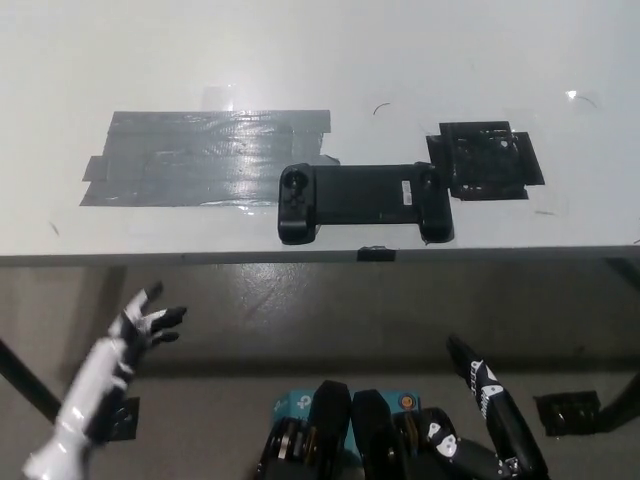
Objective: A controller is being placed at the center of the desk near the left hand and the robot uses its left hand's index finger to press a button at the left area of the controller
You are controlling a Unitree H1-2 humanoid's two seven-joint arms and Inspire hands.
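The long black plastic game controller [362, 201] lies crosswise near the white counter's [320, 60] front edge, its left grip nearest the white left hand [140, 330], which hangs below and leftward, fingers [168, 318] spread, holding nothing. The black right hand [490, 395] rests low; I cannot tell its state. No writing readable.

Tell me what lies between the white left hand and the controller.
In the head view, only the desk's front edge and bare floor separate the left hand from the controller.
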